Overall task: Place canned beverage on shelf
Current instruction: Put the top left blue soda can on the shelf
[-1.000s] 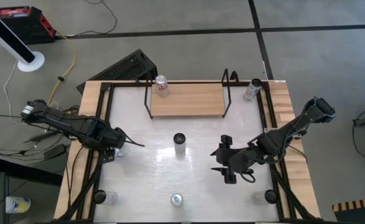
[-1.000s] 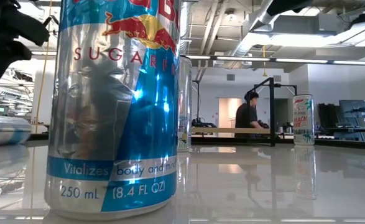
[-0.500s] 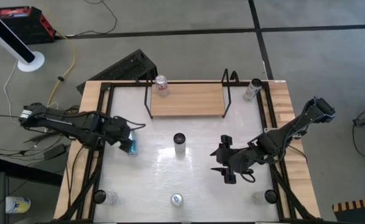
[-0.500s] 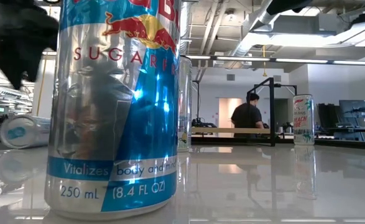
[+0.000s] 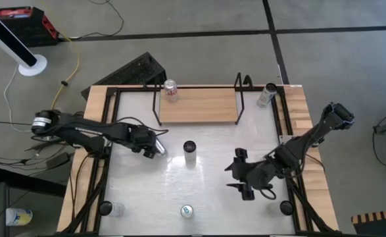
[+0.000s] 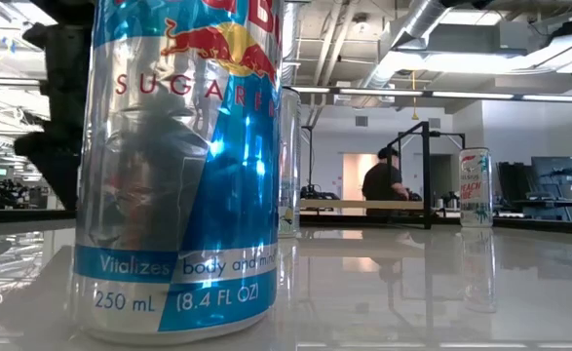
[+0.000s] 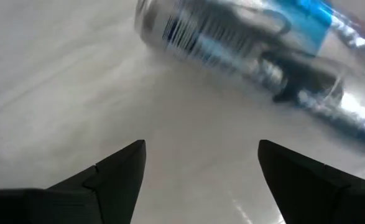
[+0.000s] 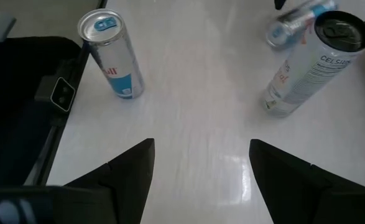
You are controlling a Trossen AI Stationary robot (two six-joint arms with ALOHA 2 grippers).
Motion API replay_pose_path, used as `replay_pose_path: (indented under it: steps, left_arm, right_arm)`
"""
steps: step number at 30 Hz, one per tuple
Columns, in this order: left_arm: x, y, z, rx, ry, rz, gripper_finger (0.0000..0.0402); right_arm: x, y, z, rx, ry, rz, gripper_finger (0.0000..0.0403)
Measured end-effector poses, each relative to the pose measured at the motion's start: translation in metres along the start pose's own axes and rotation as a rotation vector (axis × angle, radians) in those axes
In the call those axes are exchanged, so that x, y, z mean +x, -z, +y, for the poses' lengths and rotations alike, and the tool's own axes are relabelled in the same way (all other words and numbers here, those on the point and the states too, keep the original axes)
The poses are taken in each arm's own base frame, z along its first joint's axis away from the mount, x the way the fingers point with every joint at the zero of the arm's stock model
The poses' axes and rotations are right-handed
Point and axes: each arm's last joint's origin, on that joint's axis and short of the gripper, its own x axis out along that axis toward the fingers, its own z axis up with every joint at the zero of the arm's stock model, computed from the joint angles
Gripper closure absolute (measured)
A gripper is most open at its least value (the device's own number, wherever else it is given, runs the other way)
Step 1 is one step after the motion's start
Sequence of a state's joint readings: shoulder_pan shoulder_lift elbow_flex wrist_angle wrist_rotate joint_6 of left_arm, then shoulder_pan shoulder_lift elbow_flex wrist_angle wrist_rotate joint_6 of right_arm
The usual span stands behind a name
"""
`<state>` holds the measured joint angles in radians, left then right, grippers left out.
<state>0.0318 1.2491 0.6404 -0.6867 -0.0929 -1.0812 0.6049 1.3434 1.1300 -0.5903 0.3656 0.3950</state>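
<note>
Canned beverage [image 7: 257,53] — a silver-and-blue can lying on its side on the white table [image 5: 212,191], just ahead of my left gripper [image 5: 154,146], whose fingers [image 7: 117,171] stand wide apart with nothing between them. Half a second ago this can lay farther toward the left edge of the table; it has rolled inward and now rests [image 5: 158,149] left of the tall white can [image 5: 190,150] at centre, my left arm having stretched across after it.

My right gripper [image 5: 240,174] waits high over the right half of the table, fingers [image 8: 129,168] spread and empty; it has shifted slightly toward the near edge since the earlier frame.

Nearest the front edge stands a blue sugar-free can [image 5: 187,211], unmoved; it fills the low view [image 6: 183,166].

Farther off — the shelf [image 5: 199,106], a light-wood board in a black wire frame along the far side of the table. One red-and-white can [image 5: 171,90] stands at its left end, as before. Another can [image 5: 267,94] stands on the table beyond the shelf's right end. A person [image 6: 385,182] shows in the room behind.
</note>
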Motion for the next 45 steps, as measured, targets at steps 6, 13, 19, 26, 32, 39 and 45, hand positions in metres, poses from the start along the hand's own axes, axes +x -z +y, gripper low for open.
replay_pose_path:
  steps: [6, 13, 19, 26, 32, 39, 45]
  left_arm:
    - [0.011, -0.001, -0.002, 0.094, 0.008, 0.113, 0.0107]
    - [-0.002, 0.0, -0.011, 0.209, 0.086, 0.103, 0.0107]
    - [-0.033, -0.007, -0.033, 0.41, 0.188, -0.014, 0.0107]
    - [-0.053, 0.002, -0.06, 1.239, 0.158, -0.291, 0.0107]
    - [-0.058, -0.002, -0.071, 1.592, 0.037, -0.513, 0.0107]
    - [-0.049, -0.031, -0.061, 1.559, 0.026, -0.484, 0.0107]
    - [-0.017, -0.052, -0.063, 1.588, -0.01, -0.406, 0.0107]
  right_arm:
    - [-0.001, 0.001, 0.003, -0.003, -0.008, 0.001, 0.0117]
    - [0.0, 0.0, 0.0, -0.001, 0.001, 0.0, 0.0117]
    - [0.001, -0.001, -0.004, 0.01, 0.015, -0.001, 0.0117]
    - [0.003, -0.003, -0.008, 0.019, 0.026, -0.002, 0.0117]
    - [0.003, -0.003, -0.008, 0.026, 0.026, -0.002, 0.0117]
    - [0.003, -0.003, -0.008, 0.019, 0.026, -0.002, 0.0117]
    - [0.004, -0.003, -0.009, 0.014, 0.031, -0.002, 0.0117]
